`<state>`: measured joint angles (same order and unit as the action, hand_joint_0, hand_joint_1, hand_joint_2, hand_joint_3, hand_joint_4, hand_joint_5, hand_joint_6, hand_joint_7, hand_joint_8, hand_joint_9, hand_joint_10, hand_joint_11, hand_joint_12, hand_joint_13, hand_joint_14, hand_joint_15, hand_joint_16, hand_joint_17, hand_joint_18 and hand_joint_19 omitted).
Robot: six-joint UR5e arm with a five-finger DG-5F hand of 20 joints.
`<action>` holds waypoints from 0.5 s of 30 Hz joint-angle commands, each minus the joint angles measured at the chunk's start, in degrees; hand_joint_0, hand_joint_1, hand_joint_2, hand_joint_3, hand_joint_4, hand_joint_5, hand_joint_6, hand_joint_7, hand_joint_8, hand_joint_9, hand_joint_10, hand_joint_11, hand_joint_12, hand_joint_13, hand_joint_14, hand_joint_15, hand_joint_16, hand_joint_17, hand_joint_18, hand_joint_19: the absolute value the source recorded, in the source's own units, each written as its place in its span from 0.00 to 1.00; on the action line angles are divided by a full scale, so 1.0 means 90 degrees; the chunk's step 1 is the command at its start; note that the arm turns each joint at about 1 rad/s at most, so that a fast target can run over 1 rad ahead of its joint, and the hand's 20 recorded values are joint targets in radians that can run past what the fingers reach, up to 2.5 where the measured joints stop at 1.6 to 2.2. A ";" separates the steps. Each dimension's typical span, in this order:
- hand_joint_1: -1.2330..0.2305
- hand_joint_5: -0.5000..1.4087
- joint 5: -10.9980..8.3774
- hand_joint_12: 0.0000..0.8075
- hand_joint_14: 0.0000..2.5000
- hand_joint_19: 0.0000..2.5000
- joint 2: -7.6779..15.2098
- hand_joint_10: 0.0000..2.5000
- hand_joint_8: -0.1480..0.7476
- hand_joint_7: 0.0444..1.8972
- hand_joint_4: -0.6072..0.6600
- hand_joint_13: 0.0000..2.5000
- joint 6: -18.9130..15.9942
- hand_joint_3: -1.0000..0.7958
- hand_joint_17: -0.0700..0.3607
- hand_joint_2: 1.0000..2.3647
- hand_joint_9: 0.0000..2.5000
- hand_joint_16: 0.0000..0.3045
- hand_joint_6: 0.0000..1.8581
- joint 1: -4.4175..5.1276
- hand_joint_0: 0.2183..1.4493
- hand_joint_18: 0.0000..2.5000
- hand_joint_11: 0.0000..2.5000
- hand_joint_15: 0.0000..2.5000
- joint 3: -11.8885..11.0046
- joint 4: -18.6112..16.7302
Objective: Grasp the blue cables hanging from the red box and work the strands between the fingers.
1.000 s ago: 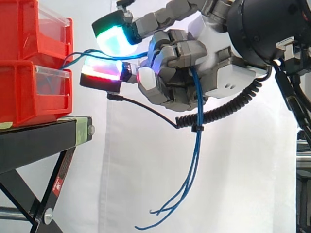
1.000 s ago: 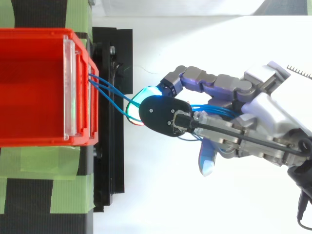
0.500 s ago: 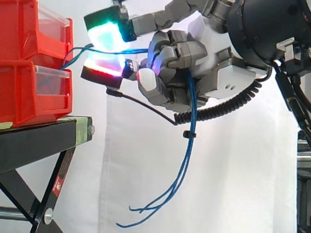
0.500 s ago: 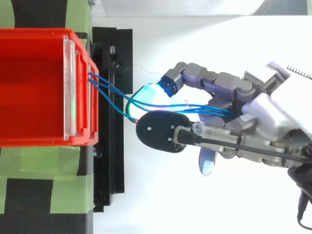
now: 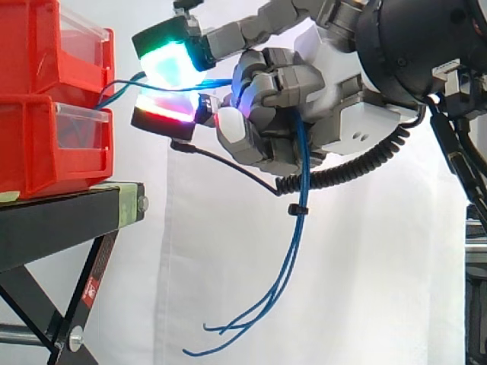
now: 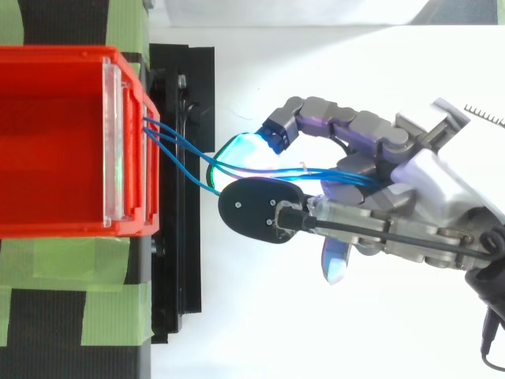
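Observation:
Blue cables (image 6: 185, 155) leave the front of the lower red box and run right into my hand (image 5: 304, 106). In the side view the strands (image 5: 293, 228) pass between a green-glowing pad (image 5: 171, 53) above and a red-glowing pad (image 5: 163, 114) below, go through the curled fingers, then hang down with loose ends curling low near the bottom. My hand is shut on the cables, just right of the boxes. From above, a black-backed fingertip (image 6: 256, 209) lies beside the strands and a cyan-glowing one (image 6: 252, 146) sits on their far side.
Two red boxes (image 5: 46, 99) are stacked on a black stand (image 5: 68, 220) with crossed legs. Green tape (image 6: 79, 268) strips cover the stand's top. A white curtain hangs behind. Open space lies below my hand, right of the stand.
The two glowing pads stayed together at the strands and slid across each other. The hanging cable ends swung left and have settled there.

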<state>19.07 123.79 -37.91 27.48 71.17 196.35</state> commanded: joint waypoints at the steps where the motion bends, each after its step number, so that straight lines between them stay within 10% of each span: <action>1: 0.31 0.46 0.0000 0.77 1.00 0.23 -0.0005 1.00 0.75 0.75 0.62 0.79 -0.0016 0.43 0.59 0.02 0.78 0.81 0.03 0.0003 0.79 1.00 1.00 0.65 0.0002 0.0000; 6: 0.33 0.57 0.0000 0.77 1.00 0.23 -0.0005 1.00 0.75 0.72 0.61 0.79 -0.0026 0.50 0.59 0.02 0.78 0.81 0.01 -0.0017 0.87 1.00 1.00 0.65 0.0002 0.0010; 9: 0.36 0.59 0.0000 0.77 1.00 0.23 0.0005 1.00 0.75 0.69 0.68 0.79 -0.0026 0.62 0.59 0.04 0.78 0.81 0.01 -0.0027 0.68 1.00 1.00 0.65 0.0002 0.0010; 11: 0.41 0.58 0.0000 0.77 1.00 0.23 -0.0005 1.00 0.75 0.66 0.73 0.79 -0.0026 0.54 0.59 0.32 0.78 0.81 0.01 -0.0027 0.46 1.00 1.00 0.65 0.0002 0.0010; 13: 0.42 0.56 0.0000 0.77 1.00 0.23 -0.0005 1.00 0.75 0.65 0.75 0.79 -0.0026 0.49 0.59 0.39 0.78 0.81 0.01 -0.0027 0.41 1.00 1.00 0.65 0.0002 0.0010; 15: 0.37 0.54 0.0000 0.77 1.00 0.23 -0.0005 1.00 0.75 0.62 0.73 0.79 -0.0026 0.56 0.59 0.19 0.78 0.81 0.01 -0.0027 0.52 1.00 1.00 0.65 0.0002 0.0010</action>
<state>19.07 123.77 -38.14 27.26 71.18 196.44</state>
